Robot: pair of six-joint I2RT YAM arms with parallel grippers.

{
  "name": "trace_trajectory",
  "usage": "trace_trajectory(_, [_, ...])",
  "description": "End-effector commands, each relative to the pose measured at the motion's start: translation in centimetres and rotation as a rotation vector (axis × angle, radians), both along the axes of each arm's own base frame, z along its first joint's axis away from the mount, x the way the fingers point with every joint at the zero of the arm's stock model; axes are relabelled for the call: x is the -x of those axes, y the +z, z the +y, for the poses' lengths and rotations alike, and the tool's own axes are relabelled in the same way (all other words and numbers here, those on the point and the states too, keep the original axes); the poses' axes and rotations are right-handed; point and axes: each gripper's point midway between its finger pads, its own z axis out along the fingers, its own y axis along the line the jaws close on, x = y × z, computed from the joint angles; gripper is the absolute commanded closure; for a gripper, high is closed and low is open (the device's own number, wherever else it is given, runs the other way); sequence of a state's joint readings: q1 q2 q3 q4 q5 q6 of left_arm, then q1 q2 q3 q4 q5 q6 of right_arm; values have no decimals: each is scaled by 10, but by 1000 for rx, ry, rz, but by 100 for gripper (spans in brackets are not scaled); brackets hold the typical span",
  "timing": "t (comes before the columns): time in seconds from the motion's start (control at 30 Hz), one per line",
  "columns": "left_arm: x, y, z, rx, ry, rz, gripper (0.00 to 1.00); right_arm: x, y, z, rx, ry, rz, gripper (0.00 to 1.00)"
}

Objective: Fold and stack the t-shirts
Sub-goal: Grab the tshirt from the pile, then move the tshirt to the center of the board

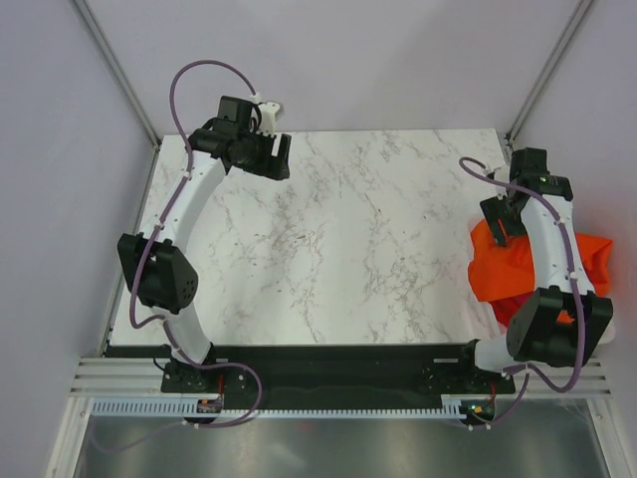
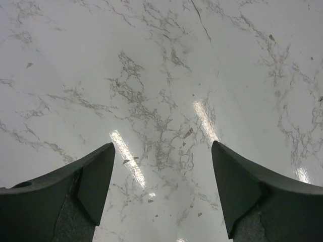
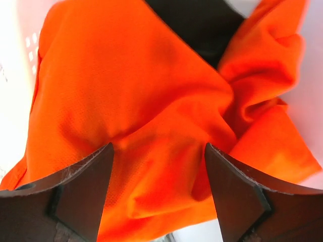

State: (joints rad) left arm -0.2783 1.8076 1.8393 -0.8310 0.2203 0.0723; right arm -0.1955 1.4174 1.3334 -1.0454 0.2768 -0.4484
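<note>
While the left gripper (image 1: 267, 156) sits at the upper left of the overhead view, fingers spread over the bare marble table (image 1: 358, 239), the right gripper (image 3: 159, 151) hangs at the right edge, directly above a crumpled orange shirt (image 3: 126, 101). Its fingers are spread wide too and hold nothing; whether they touch the cloth cannot be told. The shirt lies heaped at the table's right edge, with a black shirt (image 3: 197, 20) showing at the top of the wrist view. The step appears to be picking up the orange shirt. Doing it well likely means lowering onto a raised fold, pinching the orange cloth only, and lifting clear of the black shirt before carrying it to the table's middle.
</note>
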Motion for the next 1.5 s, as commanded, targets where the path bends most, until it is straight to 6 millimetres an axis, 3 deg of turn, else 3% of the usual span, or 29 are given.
trace_trajectory(0.0, [-5,9,-5,-5,-35,-41,16,2,2,3,-31,44,68,19])
trace_trajectory(0.1, [-2,3,-5,-6,-34,-26,16,1,9,5,-49,56,82,21])
trace_trajectory(0.37, [-6,3,-7,-3,-44,-33,15,12,-7,23,-183,16,166,40])
trace_trajectory(0.57, [-11,8,-3,-26,-43,-59,15,11,6,29,-218,29,166,77])
trace_trajectory(0.6, [-11,8,-4,-26,-44,-59,15,4,18,27,-203,34,127,91])
trace_trajectory(0.63, [-12,9,-4,-24,-45,-61,15,-1,27,24,-190,32,100,99])
trace_trajectory(0.67, [-13,9,-4,-24,-41,-62,15,-8,38,22,-174,40,66,100])
trace_trajectory(0.7, [-13,9,-4,-21,-39,-62,15,-23,64,16,-143,46,-15,100])
trace_trajectory(0.77, [-13,11,-4,-21,-34,-65,15,-36,97,9,-94,54,-98,100])
trace_trajectory(0.8, [-13,12,-4,-20,-32,-66,15,-52,136,4,-55,68,-212,100])
trace_trajectory(0.87, [-13,13,-2,-23,-27,-68,15,-62,176,3,-18,101,-318,100])
trace_trajectory(0.9, [-13,14,-1,-30,-24,-74,15,-68,213,3,25,141,-423,100])
trace_trajectory(0.93, [-13,15,1,-34,-16,-77,15,-72,230,8,37,178,-475,100])
trace_trajectory(1.03, [-16,22,8,-53,14,-105,15,-82,274,33,81,332,-641,100])
trace_trajectory(1.1, [-19,29,15,-80,48,-135,15,-79,279,58,92,434,-695,100])
trace_trajectory(1.13, [-21,36,20,-87,64,-159,15,-87,296,66,134,479,-771,100])
trace_trajectory(1.2, [-27,47,31,-113,109,-196,14,-90,305,98,132,564,-827,100])
trace_trajectory(1.37, [-31,70,59,-160,207,-269,12,-116,363,160,51,662,-1049,100])
trace_trajectory(1.47, [-28,78,75,-171,260,-285,12,-125,383,202,8,745,-1129,100])
